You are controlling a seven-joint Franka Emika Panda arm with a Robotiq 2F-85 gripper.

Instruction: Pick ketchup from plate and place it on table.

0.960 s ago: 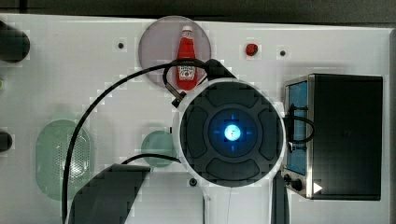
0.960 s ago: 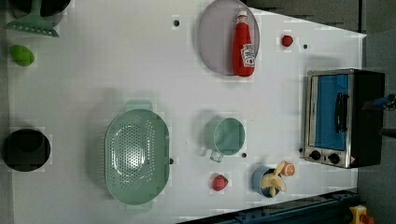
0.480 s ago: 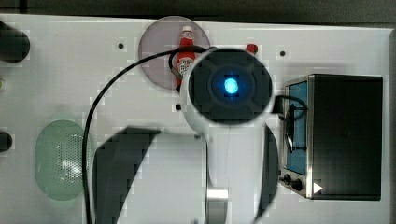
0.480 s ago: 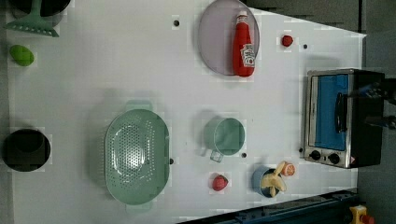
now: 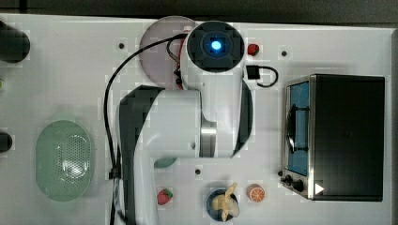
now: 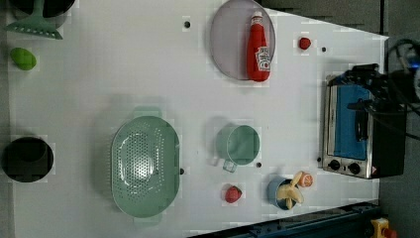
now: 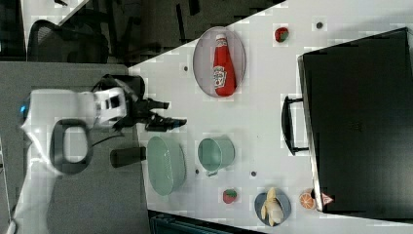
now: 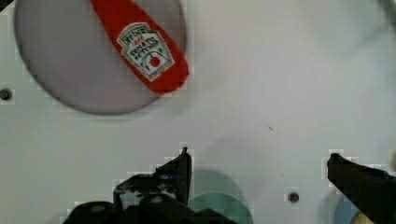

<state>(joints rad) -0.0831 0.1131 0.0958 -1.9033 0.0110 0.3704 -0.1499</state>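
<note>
White Panda arm with glossy rounded link shells and dark grey to black bands at the joints; in the top view the end cap is a black round disc with segmented panels and a glowing blue light at its centre. A thin black cable runs in a long loop along the arm's side, and a small black square connector with a short looped wire sits beside the cap. Gripper is matte black, with jaws tapering to pointed tips and screws on the body; in the right view a white wrist block with a black camera mount.
</note>
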